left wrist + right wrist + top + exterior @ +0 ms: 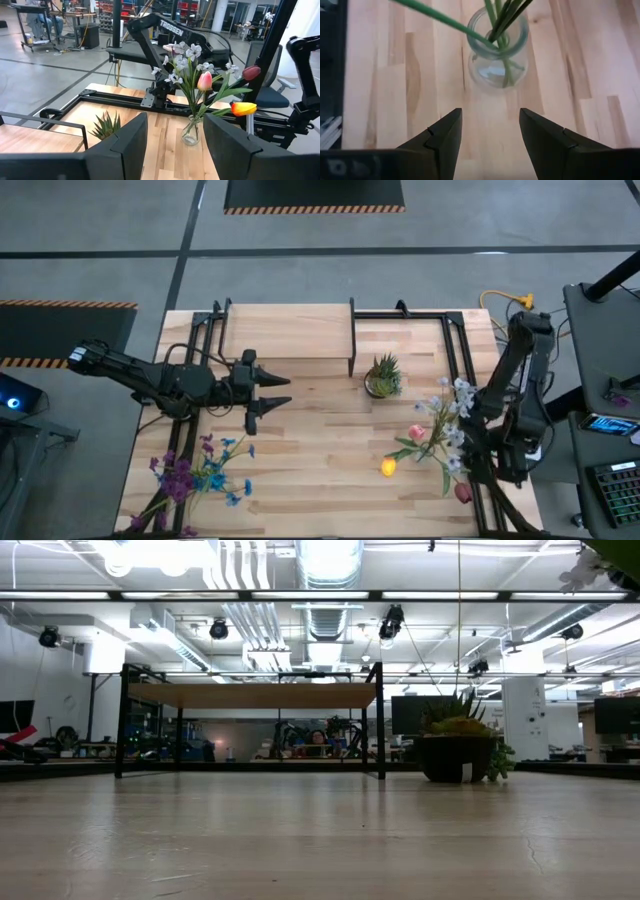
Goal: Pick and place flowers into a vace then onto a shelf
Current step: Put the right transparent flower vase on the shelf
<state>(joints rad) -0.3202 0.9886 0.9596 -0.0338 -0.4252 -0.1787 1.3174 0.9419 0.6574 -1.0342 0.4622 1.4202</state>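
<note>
A clear glass vase stands upright on the right half of the table and holds several stems with white, pink, red and yellow-orange blooms. More loose stems with blue and purple blooms lie flat near the table's near-left corner. My right gripper is open and points down at the table just beside the vase, touching nothing. My left gripper hovers open over the table's left middle, pointing right toward the vase. The shelf stands at the far edge.
A short spiky potted plant sits near the table's middle, just right of the shelf, between my left gripper and the vase. Black rails run along the left and right sides. Bare wood lies between the two flower groups.
</note>
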